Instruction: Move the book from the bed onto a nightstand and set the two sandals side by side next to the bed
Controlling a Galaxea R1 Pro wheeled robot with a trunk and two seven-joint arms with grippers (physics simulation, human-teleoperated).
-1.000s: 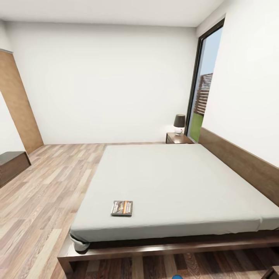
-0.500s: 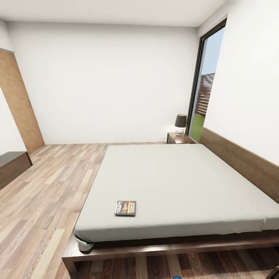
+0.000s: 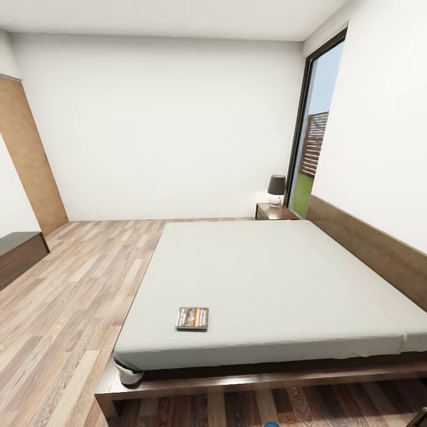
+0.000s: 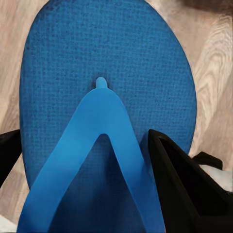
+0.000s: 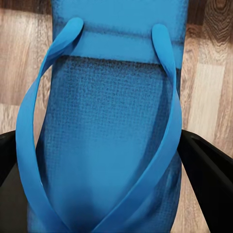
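Head view: your book (image 3: 192, 318) lies on the bed (image 3: 279, 279) (near corner); each wrist's jaws are clamped on a blue sandal (image 4: 104, 116) (image 5: 109, 126).

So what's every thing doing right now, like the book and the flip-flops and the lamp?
book: closed, flat on the bed, near its foot corner.
left sandal: between the left gripper's fingers, above the floor.
right sandal: between the right gripper's fingers, above the floor.
lamp: upright on the nightstand.
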